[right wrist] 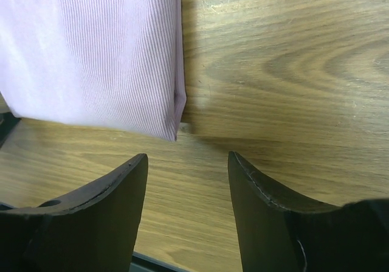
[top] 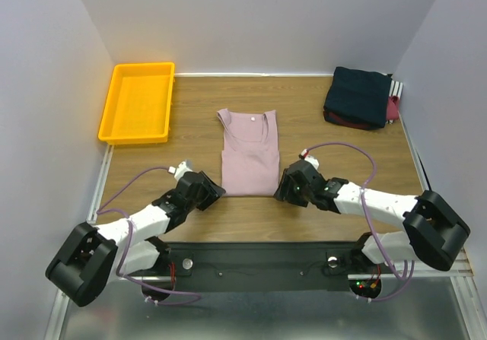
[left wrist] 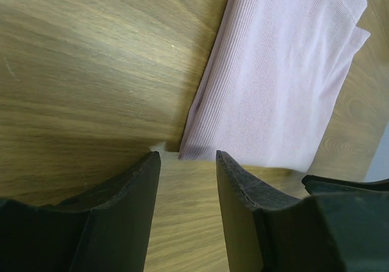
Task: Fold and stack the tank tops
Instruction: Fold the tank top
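Observation:
A dusty pink tank top (top: 249,151) lies flat mid-table, folded narrow, neck at the far end. My left gripper (top: 220,191) is open and empty, low at its near left corner; that corner of the pink top (left wrist: 273,83) lies just past my fingertips (left wrist: 152,162). My right gripper (top: 278,194) is open and empty at the near right corner, and the pink top's corner (right wrist: 91,53) lies just beyond my left fingertip (right wrist: 140,165). A folded dark navy top (top: 358,95) lies on a maroon one (top: 393,109) at the far right.
A yellow plastic tray (top: 138,102) stands at the far left. White walls close in the table at the back and sides. The wooden table (top: 327,218) has a black bar along its near edge.

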Robot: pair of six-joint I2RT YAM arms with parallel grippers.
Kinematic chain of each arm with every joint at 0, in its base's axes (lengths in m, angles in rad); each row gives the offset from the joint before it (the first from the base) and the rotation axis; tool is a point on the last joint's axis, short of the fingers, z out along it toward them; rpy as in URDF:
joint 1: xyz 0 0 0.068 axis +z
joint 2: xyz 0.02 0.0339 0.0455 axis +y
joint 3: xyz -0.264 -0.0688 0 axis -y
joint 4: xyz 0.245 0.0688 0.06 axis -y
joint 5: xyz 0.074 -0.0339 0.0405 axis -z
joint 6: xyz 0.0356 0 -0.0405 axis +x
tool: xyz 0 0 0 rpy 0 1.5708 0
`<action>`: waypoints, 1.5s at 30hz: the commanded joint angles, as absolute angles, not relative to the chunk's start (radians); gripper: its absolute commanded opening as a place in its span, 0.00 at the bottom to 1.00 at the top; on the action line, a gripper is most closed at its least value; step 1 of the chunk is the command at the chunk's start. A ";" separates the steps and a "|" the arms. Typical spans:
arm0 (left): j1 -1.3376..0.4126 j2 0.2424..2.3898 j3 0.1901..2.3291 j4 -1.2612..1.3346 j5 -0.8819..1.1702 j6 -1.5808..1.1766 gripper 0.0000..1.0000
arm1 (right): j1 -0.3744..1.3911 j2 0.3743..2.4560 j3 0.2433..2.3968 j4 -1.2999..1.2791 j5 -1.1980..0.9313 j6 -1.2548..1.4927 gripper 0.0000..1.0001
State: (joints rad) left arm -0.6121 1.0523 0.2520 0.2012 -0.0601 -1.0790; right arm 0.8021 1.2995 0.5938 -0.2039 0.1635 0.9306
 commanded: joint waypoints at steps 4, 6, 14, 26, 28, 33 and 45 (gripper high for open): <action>-0.620 1.112 0.252 0.192 -0.083 -1.091 0.52 | 0.810 1.341 0.640 -0.123 0.215 0.989 0.58; -0.621 1.129 0.253 0.192 -0.086 -1.086 0.51 | 0.810 1.370 0.652 -0.110 0.219 0.999 0.57; -0.641 1.175 0.253 0.195 -0.089 -1.086 0.49 | 0.808 1.411 0.649 -0.091 0.262 1.015 0.50; -0.693 1.278 0.278 0.199 -0.110 -1.100 0.47 | 0.805 1.462 0.652 -0.068 0.281 1.009 0.38; -0.699 1.302 0.293 0.199 -0.113 -1.098 0.43 | 0.807 1.465 0.657 -0.067 0.288 0.999 0.31; -0.710 1.315 0.316 0.201 -0.104 -1.078 0.09 | 0.807 1.451 0.660 -0.071 0.296 0.953 0.09; -0.928 1.151 0.324 0.023 -0.103 -1.159 0.00 | 0.885 1.174 0.499 -0.247 0.126 0.850 0.00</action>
State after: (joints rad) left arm -0.8307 1.2026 0.3363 0.1986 -0.1055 -1.1130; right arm 0.8242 1.2957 0.5632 -0.1459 0.1757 0.8730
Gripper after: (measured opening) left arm 0.037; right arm 0.024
